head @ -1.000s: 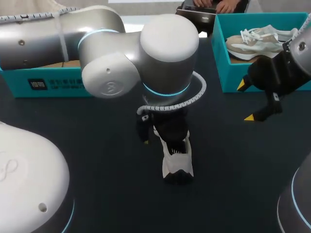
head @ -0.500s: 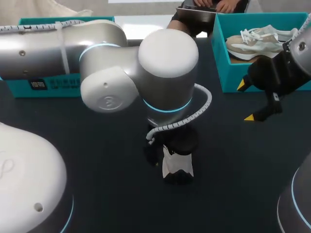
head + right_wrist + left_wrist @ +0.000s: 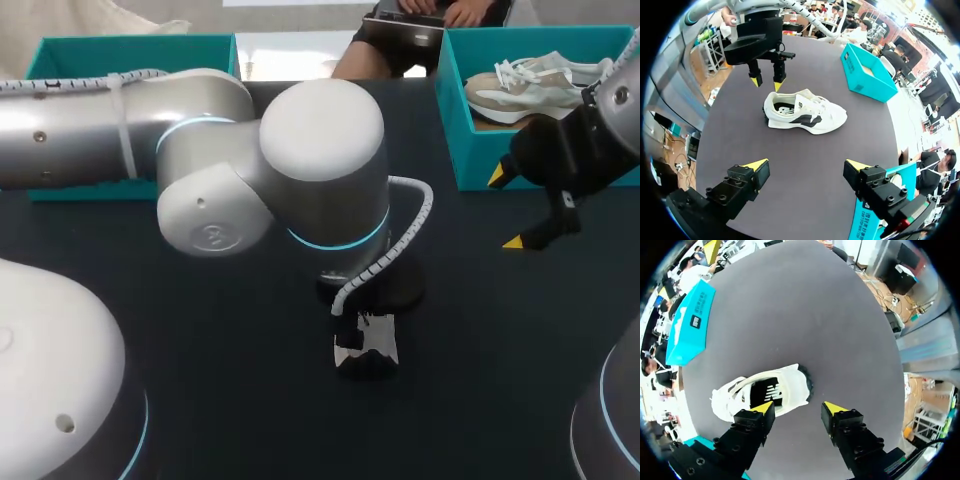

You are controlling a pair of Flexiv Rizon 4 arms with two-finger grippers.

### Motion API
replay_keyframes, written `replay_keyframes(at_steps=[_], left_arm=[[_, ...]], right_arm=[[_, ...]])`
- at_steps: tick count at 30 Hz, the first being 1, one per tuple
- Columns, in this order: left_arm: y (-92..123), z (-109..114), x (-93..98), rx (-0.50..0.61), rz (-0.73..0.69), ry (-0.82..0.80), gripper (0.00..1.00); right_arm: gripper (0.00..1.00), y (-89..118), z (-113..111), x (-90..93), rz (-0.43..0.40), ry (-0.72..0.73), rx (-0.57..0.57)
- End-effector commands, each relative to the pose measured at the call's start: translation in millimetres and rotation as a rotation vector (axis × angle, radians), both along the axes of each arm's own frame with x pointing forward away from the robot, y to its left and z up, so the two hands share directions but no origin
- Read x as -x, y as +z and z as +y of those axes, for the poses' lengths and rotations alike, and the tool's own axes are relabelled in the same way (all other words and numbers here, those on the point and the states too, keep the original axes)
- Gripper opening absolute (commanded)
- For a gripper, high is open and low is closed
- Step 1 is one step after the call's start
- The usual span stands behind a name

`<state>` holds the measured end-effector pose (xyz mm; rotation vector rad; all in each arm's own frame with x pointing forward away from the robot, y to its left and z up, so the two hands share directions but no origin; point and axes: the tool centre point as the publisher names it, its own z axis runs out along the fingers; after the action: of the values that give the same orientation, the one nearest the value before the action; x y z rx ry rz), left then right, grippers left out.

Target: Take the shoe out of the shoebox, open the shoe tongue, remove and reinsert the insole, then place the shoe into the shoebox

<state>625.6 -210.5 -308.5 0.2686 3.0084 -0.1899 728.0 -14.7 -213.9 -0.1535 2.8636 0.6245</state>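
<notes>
Left tool (image 3: pixel 798 408), its fingers parted and empty, has swung in and dropped over the heel of the white sneaker (image 3: pixel 765 392), which stands on the desk (image 3: pixel 200 380) (outside any box). Right tool (image 3: pixel 806 165) hangs open beside the teal shoebox (image 3: pixel 455 130). Extraction looks done, so a grasp for the insole step seems imminent

Free room around the shoe (image 3: pixel 805 112): the left gripper (image 3: pixel 766 82), fingers apart, hangs over its heel end and blocks access from above there. The toe end and both long sides face bare table (image 3: pixel 790 170). The left shoebox (image 3: pixel 870 75) and right shoebox (image 3: pixel 520 165) stand well apart from the shoe.
</notes>
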Motion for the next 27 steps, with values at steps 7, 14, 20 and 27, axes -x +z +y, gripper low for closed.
replay_keyframes(at_steps=[7,14,20,27], left_arm=[[-17.2,-6.6,-1.5,0.094,0.043,0.416,0.98],[-31.9,-18.3,-7.8,0.072,0.056,0.387,1.0],[-37.9,-25.2,-7.3,0.054,0.054,0.362,1.0],[-47.5,-26.3,-5.9,0.034,0.049,0.299,1.0]], right_arm=[[1.0,-0.3,1.0,-0.6,0.001,-0.001,0.003],[1.0,-0.3,1.0,-0.6,0.001,-0.001,0.003],[1.0,-0.3,1.0,-0.6,0.001,-0.001,0.003],[1.0,-0.3,1.0,-0.6,0.001,-0.001,0.003]])
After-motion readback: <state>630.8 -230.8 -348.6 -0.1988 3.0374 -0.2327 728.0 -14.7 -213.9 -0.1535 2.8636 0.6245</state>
